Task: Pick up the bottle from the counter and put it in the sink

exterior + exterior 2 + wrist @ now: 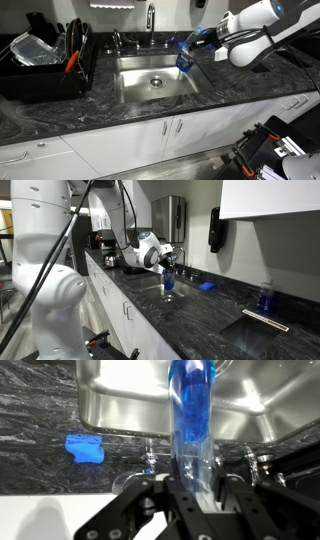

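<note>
A clear plastic bottle [186, 57] with blue liquid hangs in my gripper [198, 42] over the right edge of the steel sink [150, 85]. In an exterior view the bottle [168, 280] hangs below the gripper [166, 258] above the counter level. In the wrist view the bottle [192, 420] runs up the middle between my two black fingers [195, 500], which are shut on it, with the sink basin [120, 400] behind it.
A faucet [151, 20] stands behind the sink. A black dish rack [45, 62] with containers sits beside it. A blue sponge [85, 448] lies on the dark marble counter [240, 85]. Another blue bottle [265, 296] stands by a second sink [262, 335].
</note>
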